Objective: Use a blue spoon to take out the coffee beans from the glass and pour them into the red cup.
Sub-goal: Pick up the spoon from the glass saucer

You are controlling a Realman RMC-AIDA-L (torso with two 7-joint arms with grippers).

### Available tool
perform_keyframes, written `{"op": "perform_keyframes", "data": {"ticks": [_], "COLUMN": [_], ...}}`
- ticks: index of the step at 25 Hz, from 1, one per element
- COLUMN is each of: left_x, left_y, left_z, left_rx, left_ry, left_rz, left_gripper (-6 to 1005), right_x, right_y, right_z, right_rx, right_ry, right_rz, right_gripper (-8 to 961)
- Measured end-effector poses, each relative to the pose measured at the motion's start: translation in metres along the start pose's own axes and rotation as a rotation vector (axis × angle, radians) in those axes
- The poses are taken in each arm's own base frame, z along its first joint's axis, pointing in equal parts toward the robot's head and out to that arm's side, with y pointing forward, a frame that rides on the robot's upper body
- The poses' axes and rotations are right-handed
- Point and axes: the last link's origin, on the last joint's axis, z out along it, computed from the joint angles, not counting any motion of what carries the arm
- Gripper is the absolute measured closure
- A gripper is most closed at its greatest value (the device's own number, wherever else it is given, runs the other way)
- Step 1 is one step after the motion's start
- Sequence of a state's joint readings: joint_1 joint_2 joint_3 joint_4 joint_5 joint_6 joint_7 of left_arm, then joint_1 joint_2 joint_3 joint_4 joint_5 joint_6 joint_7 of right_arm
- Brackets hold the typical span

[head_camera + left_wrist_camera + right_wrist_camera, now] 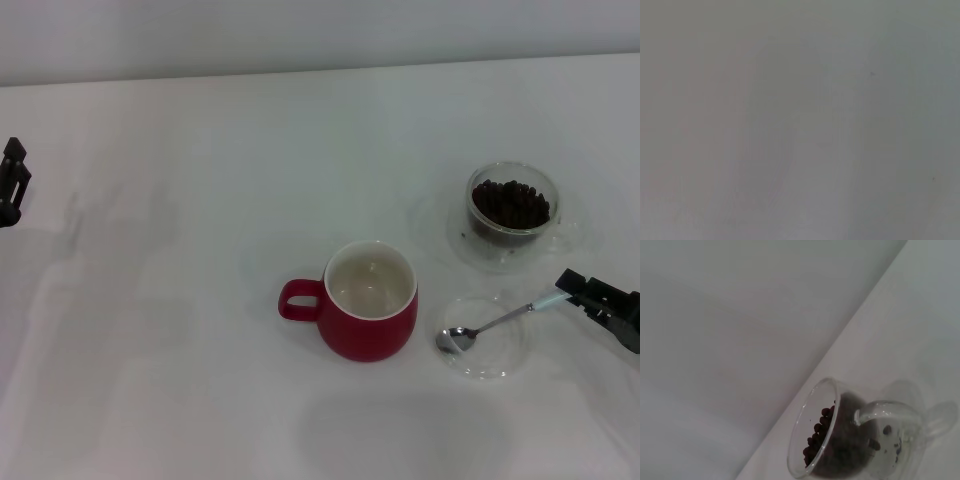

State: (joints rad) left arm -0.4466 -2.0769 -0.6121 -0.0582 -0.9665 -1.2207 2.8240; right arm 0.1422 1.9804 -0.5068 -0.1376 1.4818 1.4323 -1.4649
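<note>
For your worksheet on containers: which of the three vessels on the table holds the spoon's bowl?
The flat clear dish, nearest the right gripper, not glass or red cup.

Red cup point(370, 318), dark beans point(511, 203)

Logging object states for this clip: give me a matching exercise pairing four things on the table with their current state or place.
Things:
1. red cup
2. glass
3. blue spoon
4. left gripper

States:
A. holds the coffee beans
B. bowl resting in the flat clear dish, handle at the right gripper
C. white inside showing, no beans in it
D. at the table's far left edge, away from everything

Pairs: 1-C, 2-A, 3-B, 4-D
</note>
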Motion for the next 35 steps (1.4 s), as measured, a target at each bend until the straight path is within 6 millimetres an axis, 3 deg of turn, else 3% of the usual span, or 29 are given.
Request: {"op": "perform_keyframes", "data": {"ticks": [4,9,35], "left_x": [0.000,0.001,0.000], "left_y": [0.001,0.001,0.002], "left_z": [0.000,0.002,0.003], "left_rx": [-0.001,-0.004,-0.003], "left_ry": [0.001,0.004,-0.007], "left_rz": [-0.002,-0.002,0.000], "left_gripper": [432,432,431], "right_x": [0.000,0.000,0.001], "right_y": [-0.001,-0.001,0.000], "right_z": [0.001,0.006,0.012], "right_rx": [0.005,0.016,0.017], "right_ry": [0.002,0.009,0.009], "right_rz": [-0.003,-0.015,-0.012], "right_gripper": [558,655,670]}}
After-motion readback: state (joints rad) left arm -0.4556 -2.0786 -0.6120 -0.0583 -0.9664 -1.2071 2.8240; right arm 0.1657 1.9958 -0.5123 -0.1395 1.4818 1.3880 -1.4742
